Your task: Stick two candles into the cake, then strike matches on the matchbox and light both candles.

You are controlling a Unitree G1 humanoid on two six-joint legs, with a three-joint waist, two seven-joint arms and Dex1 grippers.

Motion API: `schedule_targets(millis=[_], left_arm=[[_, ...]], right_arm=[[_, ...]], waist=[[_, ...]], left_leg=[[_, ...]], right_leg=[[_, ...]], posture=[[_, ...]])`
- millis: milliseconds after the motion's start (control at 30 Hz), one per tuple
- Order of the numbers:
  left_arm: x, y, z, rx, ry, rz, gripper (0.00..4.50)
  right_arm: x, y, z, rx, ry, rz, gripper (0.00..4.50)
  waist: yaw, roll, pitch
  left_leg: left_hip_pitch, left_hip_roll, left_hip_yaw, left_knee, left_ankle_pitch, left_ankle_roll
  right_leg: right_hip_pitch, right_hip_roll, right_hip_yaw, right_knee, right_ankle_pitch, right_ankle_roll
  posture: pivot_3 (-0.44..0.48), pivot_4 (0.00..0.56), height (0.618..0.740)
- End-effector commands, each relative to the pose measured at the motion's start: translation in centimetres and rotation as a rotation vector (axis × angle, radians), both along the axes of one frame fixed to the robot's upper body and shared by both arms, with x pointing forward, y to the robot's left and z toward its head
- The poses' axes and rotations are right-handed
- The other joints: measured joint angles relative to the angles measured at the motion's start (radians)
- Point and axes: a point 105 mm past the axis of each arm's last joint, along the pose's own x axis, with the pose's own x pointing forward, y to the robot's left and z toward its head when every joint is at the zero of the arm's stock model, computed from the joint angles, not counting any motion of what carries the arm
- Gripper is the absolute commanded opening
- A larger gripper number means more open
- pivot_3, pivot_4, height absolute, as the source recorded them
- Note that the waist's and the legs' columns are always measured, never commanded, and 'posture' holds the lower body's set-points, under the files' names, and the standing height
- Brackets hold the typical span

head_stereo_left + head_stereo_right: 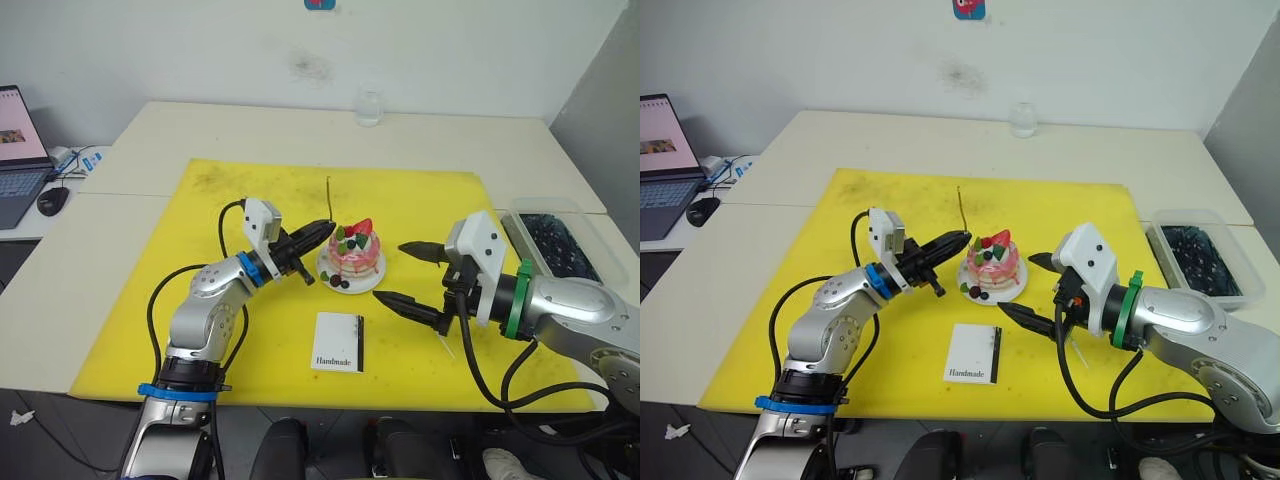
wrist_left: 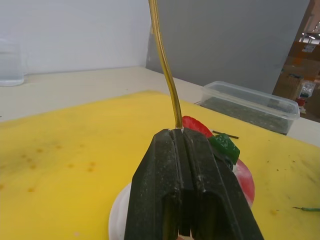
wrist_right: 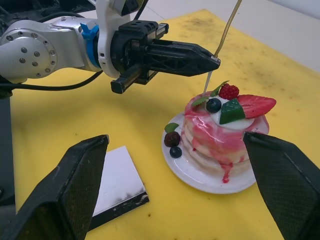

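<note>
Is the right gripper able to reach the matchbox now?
Probably yes. The right gripper is open and holds nothing, and the matchbox lies flat on bare yellow mat nearby, clear of the cake.

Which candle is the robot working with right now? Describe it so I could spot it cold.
On the yellow mat, find the pink cake. Beside it, the left gripper is shut on a wire-thin, yellow-green candle standing upright above its fingertips.

One cake (image 1: pixel 354 252), one matchbox (image 1: pixel 338 343), two candles (image 3: pixel 223 36) visible — plus two grippers (image 1: pixel 322 231) (image 1: pixel 409 274), one yellow mat (image 1: pixel 420 205), one plastic tub (image 1: pixel 549 238), one laptop (image 1: pixel 17 150).
</note>
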Motion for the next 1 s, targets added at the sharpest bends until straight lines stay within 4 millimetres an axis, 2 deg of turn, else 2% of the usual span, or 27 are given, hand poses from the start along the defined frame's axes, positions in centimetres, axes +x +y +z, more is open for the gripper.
schedule_targets(millis=[33, 300, 767, 933, 1000], left_arm=[[-0.1, -0.3, 0.8, 0.009, -0.059, -0.014, 0.0], [-0.3, -0.8, -0.1, 0.025, -0.07, -0.014, 0.0], [-0.1, -0.9, -3.0, 0.074, -0.108, 0.054, 0.0], [-0.4, -1.2, -3.1, 0.06, -0.1, 0.038, 0.0], [-0.5, -1.3, -2.5, 0.04, -0.108, 0.037, 0.0]], right_arm=[[-0.3, 0.2, 0.7, 0.009, -0.044, 0.013, 4.47], [-0.4, 0.3, 0.7, 0.01, -0.046, 0.015, 4.47], [-0.5, 0.2, 0.4, 0.007, -0.042, 0.008, 4.47], [-0.6, 0.2, 0.3, 0.008, -0.04, 0.003, 4.47], [-0.6, 0.1, 0.3, 0.007, -0.039, 0.002, 4.47]], waist=[[0.0, 0.0, 0.0], [0.0, 0.0, 0.0], [0.001, 0.0, 0.0], [0.001, 0.0, 0.0], [0.001, 0.0, 0.0]], left_leg=[[0.0, 0.0, 0.0, 0.0, 0.0, 0.0], [0.0, 0.0, 0.0, 0.0, 0.0, 0.0], [0.0, 0.0, 0.0, 0.0, 0.0, 0.0], [0.0, 0.0, 0.0, 0.0, 0.0, 0.0], [0.0, 0.0, 0.0, 0.0, 0.0, 0.0]], right_leg=[[0.0, 0.0, 0.0, 0.0, 0.0, 0.0], [0.0, 0.0, 0.0, 0.0, 0.0, 0.0], [0.0, 0.0, 0.0, 0.001, 0.0, 0.0], [0.0, 0.0, 0.0, 0.001, 0.0, 0.0], [0.0, 0.0, 0.0, 0.001, 0.0, 0.0]], posture=[[0.0, 0.15, 0.74], [0.0, 0.15, 0.74], [0.0, 0.15, 0.74], [0.0, 0.15, 0.74], [0.0, 0.15, 0.74]])
